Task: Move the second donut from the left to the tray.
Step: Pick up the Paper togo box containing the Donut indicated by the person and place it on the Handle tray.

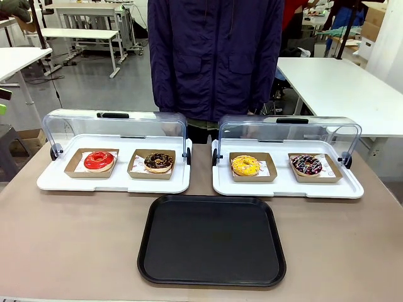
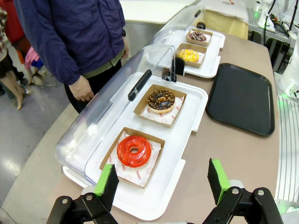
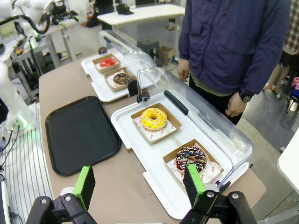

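Chocolate-glazed donut [image 1: 158, 162] — beyond black tray [image 1: 211, 241].

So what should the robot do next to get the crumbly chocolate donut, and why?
Probably ease the left gripper over the chocolate crumb donut: its jaws are open, it hangs near the red donut, the lid is up, and nothing is held.

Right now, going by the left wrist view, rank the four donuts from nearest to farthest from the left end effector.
1. Red-glazed donut, at the closest end of the near display tray.
2. Chocolate crumb donut, same tray, farther end.
3. Yellow donut, at the nearer end of the far display tray.
4. Dark sprinkled donut, that tray's far end.
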Motion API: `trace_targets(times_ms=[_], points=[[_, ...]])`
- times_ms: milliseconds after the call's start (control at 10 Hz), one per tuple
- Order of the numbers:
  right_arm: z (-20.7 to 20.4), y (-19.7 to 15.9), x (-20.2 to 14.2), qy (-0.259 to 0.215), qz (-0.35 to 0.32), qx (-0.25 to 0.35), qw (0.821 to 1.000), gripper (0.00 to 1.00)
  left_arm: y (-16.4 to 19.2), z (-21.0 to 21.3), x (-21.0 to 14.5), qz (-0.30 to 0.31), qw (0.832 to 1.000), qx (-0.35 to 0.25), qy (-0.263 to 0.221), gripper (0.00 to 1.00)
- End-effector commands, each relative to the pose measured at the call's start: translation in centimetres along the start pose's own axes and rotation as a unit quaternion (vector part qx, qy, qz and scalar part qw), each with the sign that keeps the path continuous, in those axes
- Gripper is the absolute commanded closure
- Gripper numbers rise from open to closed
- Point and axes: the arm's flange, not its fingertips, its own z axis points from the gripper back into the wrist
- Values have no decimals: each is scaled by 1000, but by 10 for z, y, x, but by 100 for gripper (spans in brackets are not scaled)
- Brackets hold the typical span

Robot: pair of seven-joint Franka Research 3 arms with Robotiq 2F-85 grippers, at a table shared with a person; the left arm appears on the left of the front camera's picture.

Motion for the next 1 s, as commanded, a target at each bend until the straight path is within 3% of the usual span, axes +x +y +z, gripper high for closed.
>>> trace_targets(times_ms=[0,900], points=[[-2,-2,1,-12,11,0,1000,0,-1,0,2,-4,1000,-4,-3,0],[-2,-2,1,-12,11,0,1000,0,-1,0,2,-4,1000,-4,-3,0]])
